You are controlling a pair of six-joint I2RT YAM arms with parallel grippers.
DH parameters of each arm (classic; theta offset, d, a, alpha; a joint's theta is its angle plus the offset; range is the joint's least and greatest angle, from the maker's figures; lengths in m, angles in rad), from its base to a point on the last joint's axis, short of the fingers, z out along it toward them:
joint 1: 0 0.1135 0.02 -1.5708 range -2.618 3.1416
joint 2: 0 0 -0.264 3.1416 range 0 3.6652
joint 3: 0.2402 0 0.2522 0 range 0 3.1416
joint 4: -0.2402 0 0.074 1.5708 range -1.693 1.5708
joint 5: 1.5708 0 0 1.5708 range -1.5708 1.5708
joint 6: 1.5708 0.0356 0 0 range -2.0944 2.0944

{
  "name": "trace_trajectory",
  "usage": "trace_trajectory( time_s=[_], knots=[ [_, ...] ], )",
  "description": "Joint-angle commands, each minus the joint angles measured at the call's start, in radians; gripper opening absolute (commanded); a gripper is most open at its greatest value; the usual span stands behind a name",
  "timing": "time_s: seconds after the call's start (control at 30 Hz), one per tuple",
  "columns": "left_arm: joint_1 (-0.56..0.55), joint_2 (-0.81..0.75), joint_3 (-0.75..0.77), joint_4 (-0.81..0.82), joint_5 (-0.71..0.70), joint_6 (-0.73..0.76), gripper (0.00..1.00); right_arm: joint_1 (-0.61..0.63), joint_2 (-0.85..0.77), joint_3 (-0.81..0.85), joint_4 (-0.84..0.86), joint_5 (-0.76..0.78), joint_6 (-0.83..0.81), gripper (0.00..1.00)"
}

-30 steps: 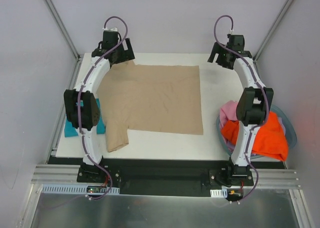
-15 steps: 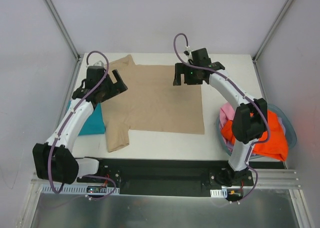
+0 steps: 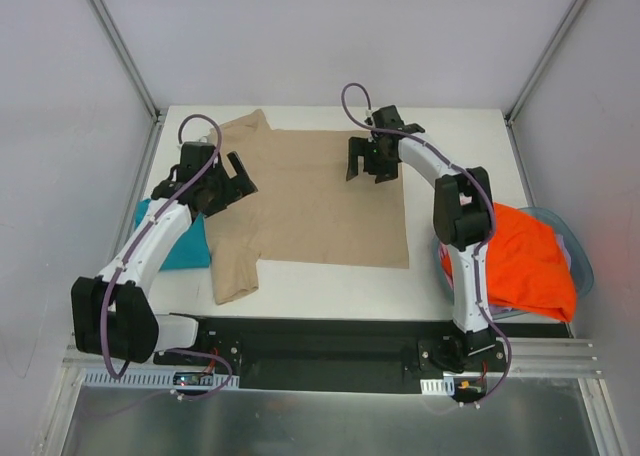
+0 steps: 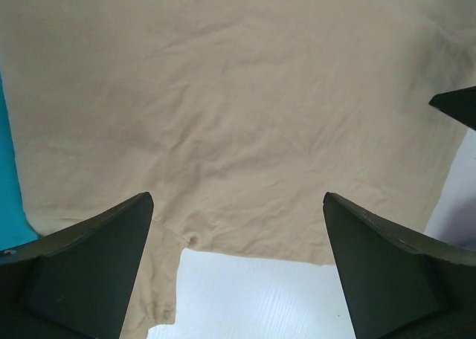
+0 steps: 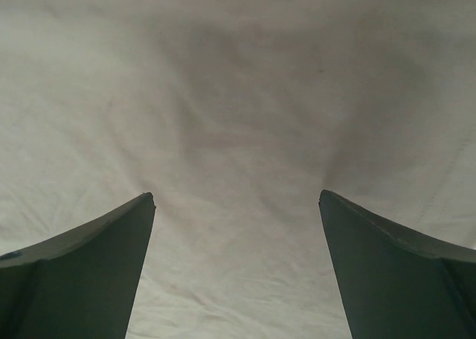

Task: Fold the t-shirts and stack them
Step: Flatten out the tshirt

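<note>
A large tan t-shirt [image 3: 310,201] lies spread flat on the white table [image 3: 457,147], one sleeve pointing to the front left. My left gripper [image 3: 238,176] hovers open over its left side; the left wrist view shows the shirt's hem and sleeve [image 4: 238,116] between wide fingers [image 4: 89,272]. My right gripper [image 3: 368,170] is open above the shirt's back right part, and only tan cloth [image 5: 238,94] fills its wrist view. A folded teal t-shirt [image 3: 182,248] lies at the table's left edge. An orange t-shirt [image 3: 525,261] is heaped in the basket.
The round blue-grey basket [image 3: 582,261] sits on the table's front right corner, behind the right arm's lower links. Grey walls and metal frame posts [image 3: 120,46] enclose the table. A strip of bare white table [image 4: 260,294] runs in front of the tan shirt.
Both arms have swung in from the table's back corners to above the tan shirt. The right arm now covers less of the basket, so more of the orange shirt shows.
</note>
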Motion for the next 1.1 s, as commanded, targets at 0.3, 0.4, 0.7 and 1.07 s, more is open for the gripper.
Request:
trace_trajectory(
  time_s=[0.3, 0.4, 0.7, 1.07],
  knots=[
    [0.0, 0.276, 0.199, 0.007, -0.002, 0.03, 0.99, -0.247, 0.025, -0.006, -0.02, -0.112, 0.111, 0.97],
    [0.0, 0.322, 0.228, -0.005, -0.011, 0.035, 0.99, -0.27, 0.042, 0.026, -0.032, -0.134, 0.079, 0.97],
    [0.001, 0.373, 0.284, -0.025, -0.002, 0.048, 0.99, -0.28, 0.079, 0.115, -0.086, -0.037, 0.11, 0.97],
    [0.006, 0.378, 0.28, -0.059, -0.049, 0.067, 0.99, -0.432, 0.073, 0.086, -0.11, 0.044, 0.171, 0.97]
  ],
)
